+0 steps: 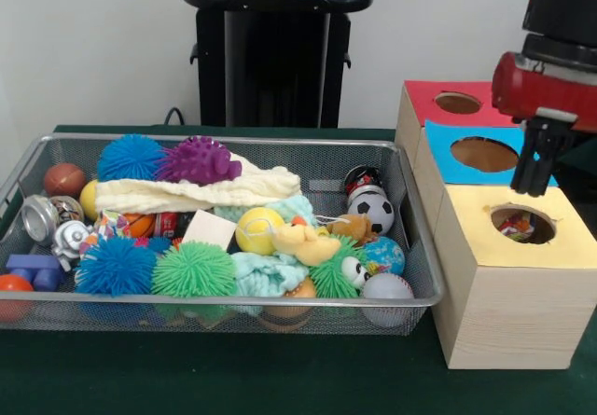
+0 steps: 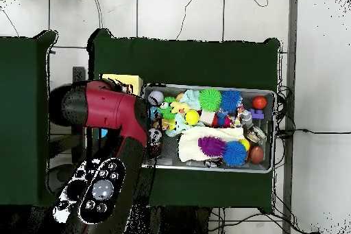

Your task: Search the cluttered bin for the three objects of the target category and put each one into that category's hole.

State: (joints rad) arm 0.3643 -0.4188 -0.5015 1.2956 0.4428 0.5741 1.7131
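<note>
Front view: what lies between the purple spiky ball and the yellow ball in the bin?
A cream cloth lies between purple ball and yellow ball.

From my station I see a plain white wall (image 1: 93, 42) behind the work area, evenly lit, with no strong shadows on it. The table (image 1: 233, 378) carries a dark green cover. From above, I see a second green-covered surface (image 2: 24, 114) beside it, set apart by a narrow gap. The floor (image 2: 315, 73) consists of large pale tiles with dark joints. Thin black cables (image 2: 312, 132) run across the tiles near the table's edge.
</note>
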